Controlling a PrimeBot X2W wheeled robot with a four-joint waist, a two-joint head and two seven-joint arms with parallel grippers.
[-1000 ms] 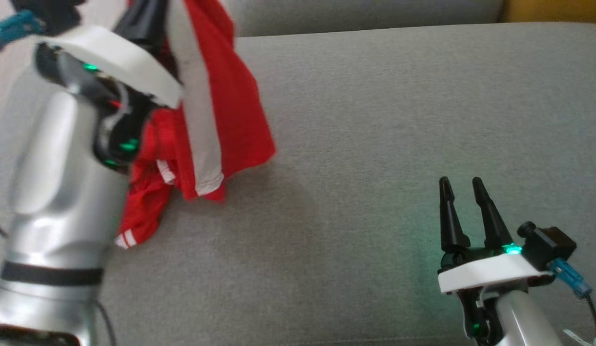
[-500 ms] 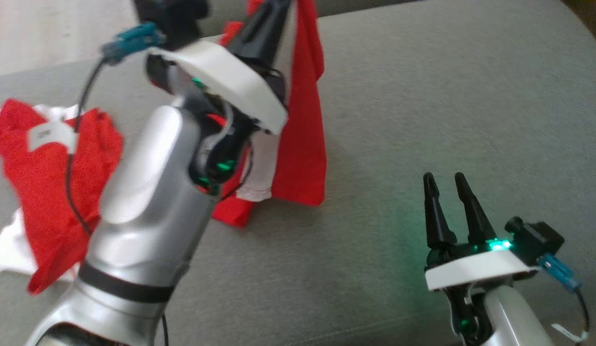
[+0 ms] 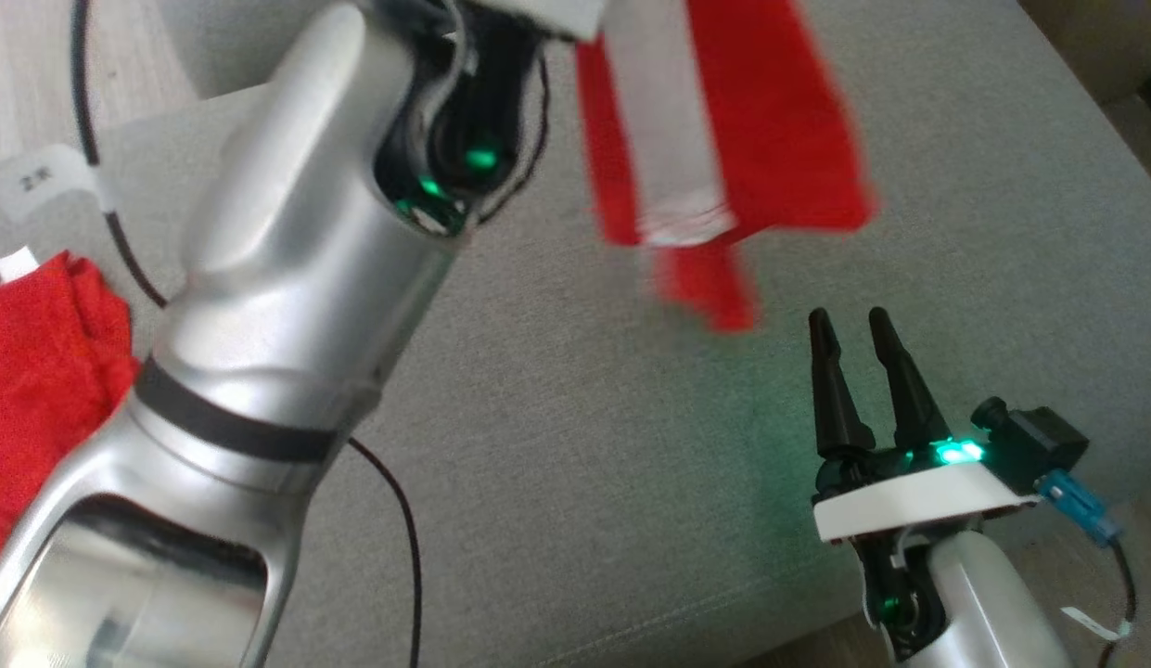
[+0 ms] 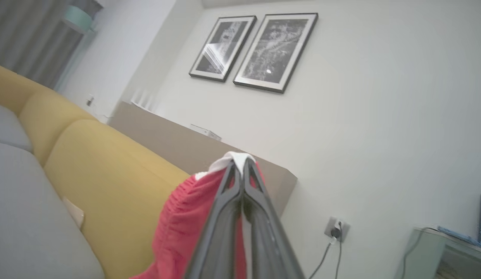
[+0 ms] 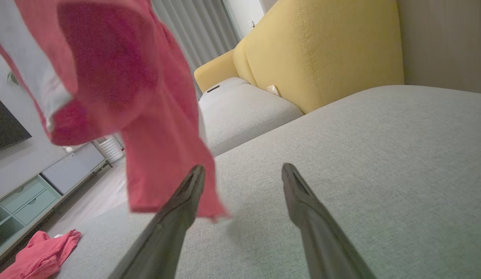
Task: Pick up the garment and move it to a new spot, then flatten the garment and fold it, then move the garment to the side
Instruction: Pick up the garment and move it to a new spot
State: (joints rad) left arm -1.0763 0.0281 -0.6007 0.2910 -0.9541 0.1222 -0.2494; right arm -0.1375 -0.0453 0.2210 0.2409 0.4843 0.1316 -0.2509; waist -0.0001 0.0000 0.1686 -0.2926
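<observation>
The red garment with a white stripe [image 3: 779, 139] is held off the grey sofa seat [image 3: 584, 445] by the left pincer [image 4: 237, 162]. Its 2 dark fingers are pressed together on a bunched fold of the cloth, beside what looks like a gathered edge. In the head view the silver left forearm [image 3: 287, 278] is raised across the upper left. The garment hangs blurred to its right, its long axis running down and its lowest tip clear of the cushion.

The right pincer [image 3: 849, 320] is placed low over the seat at the lower right, its 2 fingers spread apart with nothing between them. The garment lies up and slightly to the left of that pincer. In the right wrist view the hanging tail is seen in front of 1 finger, though contact cannot be judged there. A 2nd red garment [image 3: 46, 371] lies at the far left of the head view, well apart from both pincers.

The carrying step is judged to be in hand, with flattening and folding not yet begun. As the cloth hangs lengthwise, its lower end would be expected to meet the seat first. The right arm is judged the nearer free one to take that end and draw it flat.
</observation>
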